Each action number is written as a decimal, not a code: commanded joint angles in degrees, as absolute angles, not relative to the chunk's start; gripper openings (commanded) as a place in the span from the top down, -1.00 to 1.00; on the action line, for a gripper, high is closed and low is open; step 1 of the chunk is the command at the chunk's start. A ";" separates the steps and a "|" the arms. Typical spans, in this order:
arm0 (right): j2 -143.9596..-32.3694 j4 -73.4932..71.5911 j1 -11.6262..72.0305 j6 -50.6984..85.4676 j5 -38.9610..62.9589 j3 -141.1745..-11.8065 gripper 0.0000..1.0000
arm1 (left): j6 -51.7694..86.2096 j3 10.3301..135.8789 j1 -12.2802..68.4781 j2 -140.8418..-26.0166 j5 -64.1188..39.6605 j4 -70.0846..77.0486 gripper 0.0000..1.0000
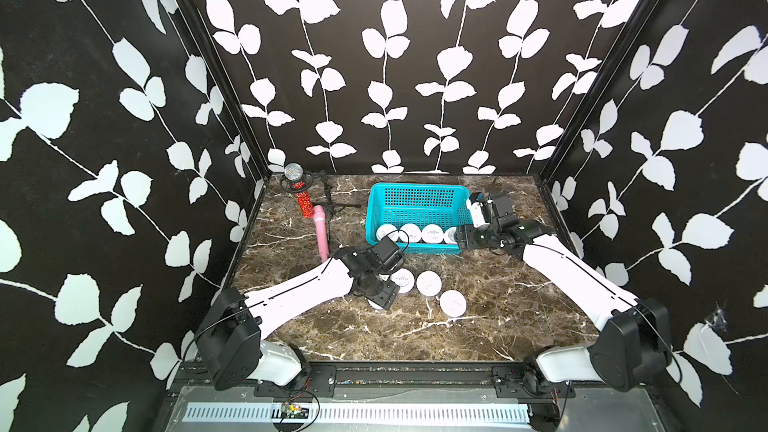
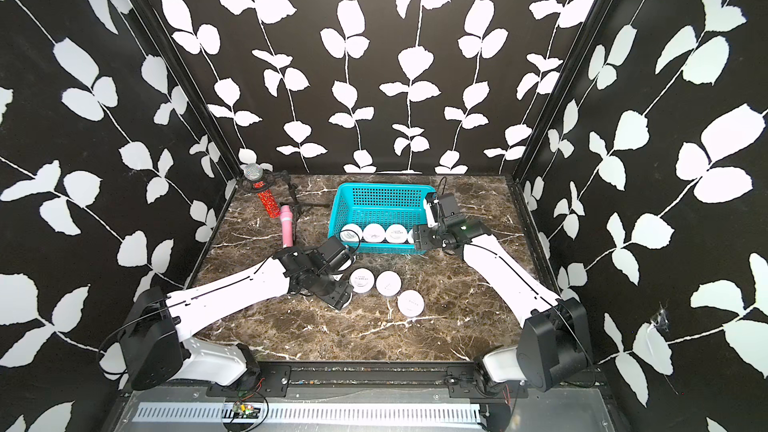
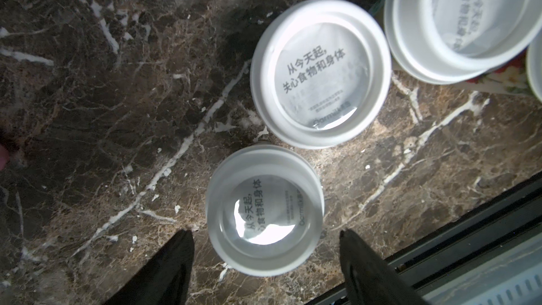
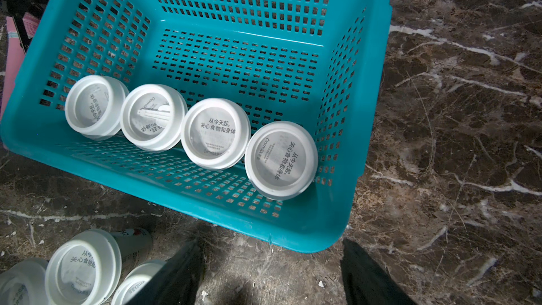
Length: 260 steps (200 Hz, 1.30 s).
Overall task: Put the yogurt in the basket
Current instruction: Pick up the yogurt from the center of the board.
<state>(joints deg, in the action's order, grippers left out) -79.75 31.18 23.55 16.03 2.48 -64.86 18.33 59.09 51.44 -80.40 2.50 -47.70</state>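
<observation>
The left gripper has its jaws apart around a yogurt cup on the marble tabletop, with a gap on each side. In both top views the wrist hides most of that cup. The right gripper is spread and empty beside the basket, which holds four yogurt cups.
</observation>
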 commanded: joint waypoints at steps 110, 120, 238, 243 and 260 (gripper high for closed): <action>-77.88 30.53 23.26 15.82 2.61 -63.27 -0.53 | 17.22 61.67 52.43 -83.31 4.71 -48.86 -0.40; -77.93 30.59 23.29 15.90 2.63 -63.19 -0.53 | 17.21 61.66 52.47 -83.48 4.91 -48.99 -0.38; -78.11 30.63 23.22 15.81 2.56 -62.75 -0.53 | 17.89 60.26 52.73 -85.33 5.71 -49.37 -0.34; -78.12 30.66 23.28 15.74 2.59 -62.82 -0.53 | 17.93 60.15 52.73 -85.34 5.70 -49.38 -0.35; -78.26 30.59 23.23 15.79 2.58 -62.75 -0.53 | 18.11 59.85 52.73 -85.39 5.71 -49.37 -0.41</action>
